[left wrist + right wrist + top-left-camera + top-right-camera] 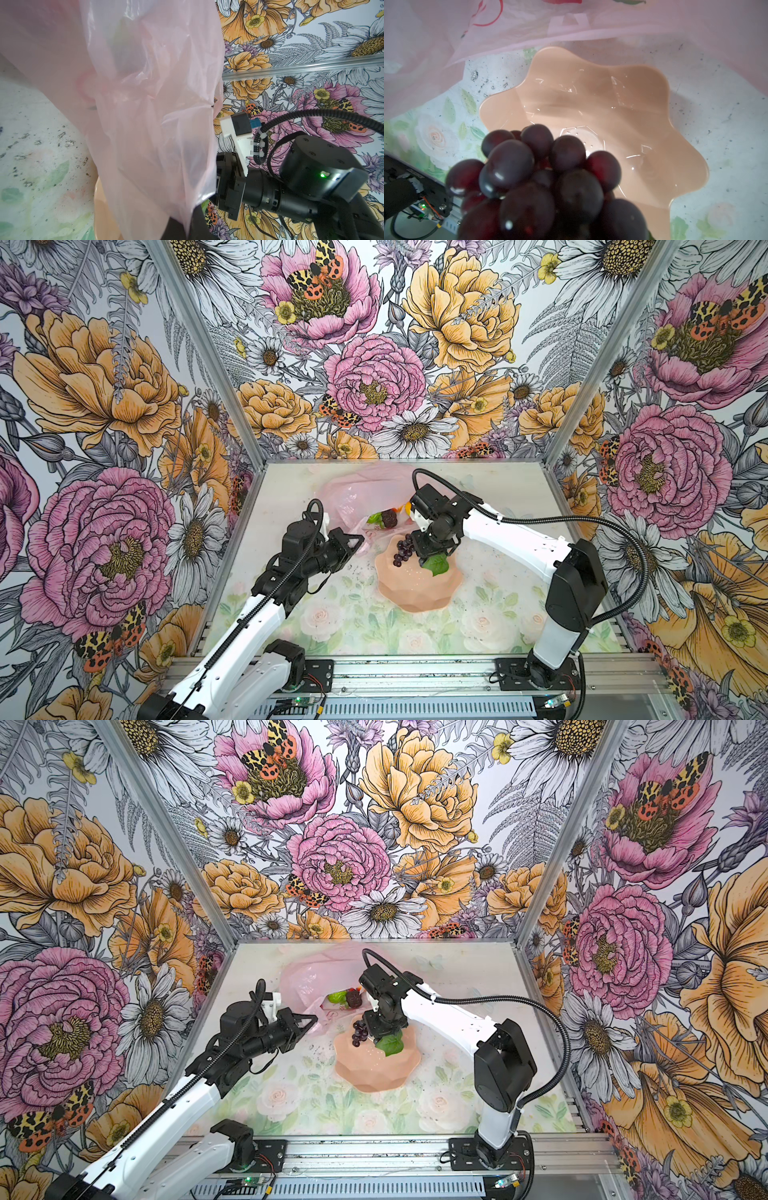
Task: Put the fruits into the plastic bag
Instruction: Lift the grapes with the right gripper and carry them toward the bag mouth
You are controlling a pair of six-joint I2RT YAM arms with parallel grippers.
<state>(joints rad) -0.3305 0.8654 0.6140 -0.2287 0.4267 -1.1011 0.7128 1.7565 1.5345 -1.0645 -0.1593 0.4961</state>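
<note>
- The grapes (402, 549) hang clear of the table (332, 614), over the far rim of the bowl (415, 599) and just beside the plastic bag (357, 493). Their green leaf (436, 565) sticks out under the right gripper (429, 556), which pinches the bunch at its stem end.
- In the bag's mouth lie a bumpy green fruit (375, 518), a dark avocado (389, 518) and a sliver of orange fruit (406, 508). Whether more sits under the film cannot be told.
- The left gripper (356, 540) is pressed together on the bag's edge and holds it up, so the mouth gapes toward the bowl.
- The task looks nearly done. The bunch appears to be the last fruit outside, and what is left is to carry it over the mouth and release it.
- The right wrist view shows much of the inside of the bowl (623, 108), and it is bare. In both top views the arm partly covers it.
- The left wrist view shows mostly pink film (145, 104) up close, with no fruit clear through it. Only the top views show the fruits in the bag.
</note>
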